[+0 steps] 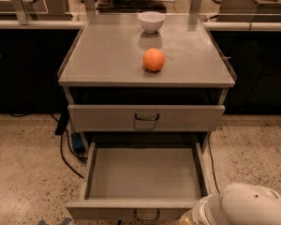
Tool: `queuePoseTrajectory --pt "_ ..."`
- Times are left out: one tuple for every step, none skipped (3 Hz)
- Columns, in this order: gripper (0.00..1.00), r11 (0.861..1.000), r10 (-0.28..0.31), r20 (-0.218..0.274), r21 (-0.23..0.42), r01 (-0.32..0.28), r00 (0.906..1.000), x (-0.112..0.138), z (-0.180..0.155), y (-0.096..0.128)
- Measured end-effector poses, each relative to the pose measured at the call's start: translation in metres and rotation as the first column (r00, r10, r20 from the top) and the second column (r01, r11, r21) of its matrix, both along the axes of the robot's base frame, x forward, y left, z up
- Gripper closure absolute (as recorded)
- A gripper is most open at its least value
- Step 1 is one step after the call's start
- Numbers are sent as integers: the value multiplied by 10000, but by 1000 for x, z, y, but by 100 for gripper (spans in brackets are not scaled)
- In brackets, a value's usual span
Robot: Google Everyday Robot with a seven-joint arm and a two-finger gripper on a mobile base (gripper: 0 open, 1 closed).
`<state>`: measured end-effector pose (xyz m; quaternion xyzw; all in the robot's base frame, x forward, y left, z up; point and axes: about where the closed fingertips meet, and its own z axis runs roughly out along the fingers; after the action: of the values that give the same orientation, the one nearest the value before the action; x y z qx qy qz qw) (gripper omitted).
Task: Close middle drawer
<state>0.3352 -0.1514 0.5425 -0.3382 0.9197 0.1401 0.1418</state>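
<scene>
The middle drawer (145, 175) is pulled far out of the grey cabinet and is empty inside. Its low front panel (107, 211) is near the bottom edge, with a small dark U-shaped handle (146, 215) at its centre. My white arm (246, 205) fills the bottom right corner. My gripper (189, 218) sits at the arm's left end, at the bottom edge, close to the right part of the drawer front; most of it is cut off by the frame. The drawer above (146, 117) is shut.
An orange (153, 59) and a white bowl (151, 21) stand on the cabinet top (98, 55). Dark cables (65, 153) and a blue box (77, 142) lie on the speckled floor left of the cabinet. Dark counters run behind on both sides.
</scene>
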Motion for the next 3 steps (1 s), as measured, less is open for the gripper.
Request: queuePoseTrajectory --pt "100 10000 0 -1 2 0 10000 0 0 0" --pt "100 9973 -64 -412 722 94 9991 -5 -23 4" --pt "100 9725 66 -611 2328 78 9981 8 -47 16"
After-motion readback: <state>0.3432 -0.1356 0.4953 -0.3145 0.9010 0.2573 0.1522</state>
